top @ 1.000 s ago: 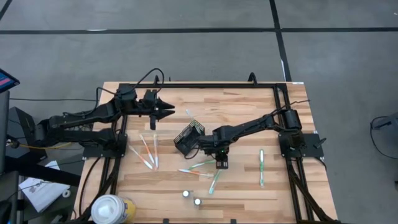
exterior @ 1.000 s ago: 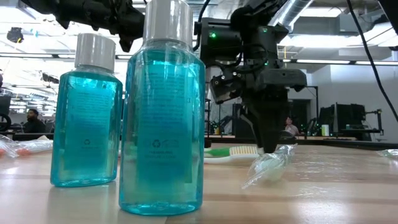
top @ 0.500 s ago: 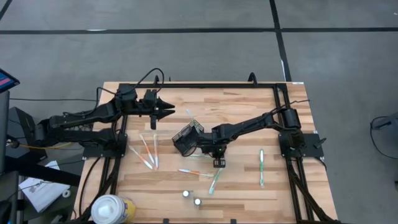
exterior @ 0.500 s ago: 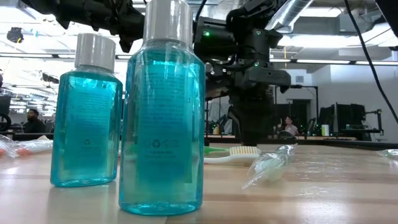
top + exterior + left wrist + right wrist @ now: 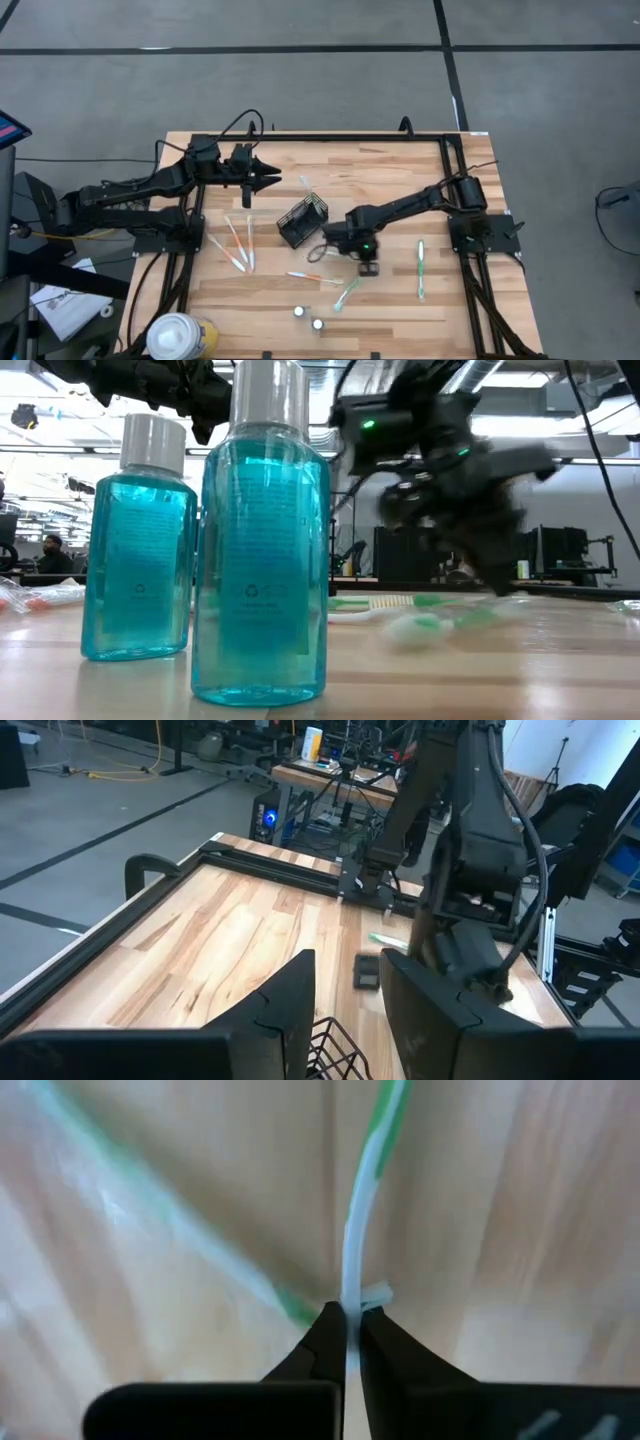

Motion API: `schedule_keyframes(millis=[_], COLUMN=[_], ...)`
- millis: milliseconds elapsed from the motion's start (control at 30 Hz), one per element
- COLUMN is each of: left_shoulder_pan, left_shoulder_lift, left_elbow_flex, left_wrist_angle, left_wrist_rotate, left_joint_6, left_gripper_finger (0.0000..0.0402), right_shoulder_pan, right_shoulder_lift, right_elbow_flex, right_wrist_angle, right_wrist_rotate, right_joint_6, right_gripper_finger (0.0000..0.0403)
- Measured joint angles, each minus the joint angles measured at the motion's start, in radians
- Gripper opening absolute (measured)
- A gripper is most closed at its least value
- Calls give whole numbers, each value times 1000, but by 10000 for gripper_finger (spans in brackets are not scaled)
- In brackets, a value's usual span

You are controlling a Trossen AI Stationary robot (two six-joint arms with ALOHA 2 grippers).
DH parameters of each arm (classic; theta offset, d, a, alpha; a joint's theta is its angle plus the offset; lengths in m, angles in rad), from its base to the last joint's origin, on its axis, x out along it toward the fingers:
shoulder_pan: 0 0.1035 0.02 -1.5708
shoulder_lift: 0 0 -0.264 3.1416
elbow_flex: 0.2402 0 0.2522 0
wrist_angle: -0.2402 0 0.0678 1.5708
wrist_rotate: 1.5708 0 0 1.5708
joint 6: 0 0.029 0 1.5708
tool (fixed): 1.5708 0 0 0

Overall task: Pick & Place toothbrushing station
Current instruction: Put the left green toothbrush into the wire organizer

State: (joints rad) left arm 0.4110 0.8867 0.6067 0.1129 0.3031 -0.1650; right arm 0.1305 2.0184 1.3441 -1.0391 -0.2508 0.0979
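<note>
Right wrist view: the right gripper [image 5: 346, 1342] pinches a green-and-white toothbrush [image 5: 362, 1220] between its closed fingertips, low over the wooden table [image 5: 400, 170], beside the black mesh holder [image 5: 303, 221]. Left gripper [image 5: 268, 177] hovers half-open, well apart.

Overhead camera: straight down, whole table [image 5: 400, 300]. Table-level camera: level across, hard against two blue bottles [image 5: 258, 540]. Left wrist: forward past its jaws toward the right arm [image 5: 470, 870]. Right wrist: close above a toothbrush [image 5: 362, 1210] between its jaws.
</note>
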Motion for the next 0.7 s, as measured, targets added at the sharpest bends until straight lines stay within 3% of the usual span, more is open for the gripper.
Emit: schedule_keyframes(millis=[333, 533, 700], left_shoulder_pan=[0, 0, 0], left_shoulder_lift=[0, 0, 0], left_elbow_flex=[0, 0, 0], left_wrist_angle=[12, 61, 124], left_wrist_rotate=[0, 1, 9], left_joint_6=[-33, -118, -185], left_gripper_finger=[112, 112, 112], right_shoulder_pan=[85, 82, 51], right_shoulder_lift=[-351, -520, -534], right_elbow_flex=[-91, -91, -90], right_wrist_angle=[-34, 90, 338], right_wrist_rotate=[44, 254, 406], right_joint_6=[435, 731, 789], right_gripper_finger=[1, 1, 0])
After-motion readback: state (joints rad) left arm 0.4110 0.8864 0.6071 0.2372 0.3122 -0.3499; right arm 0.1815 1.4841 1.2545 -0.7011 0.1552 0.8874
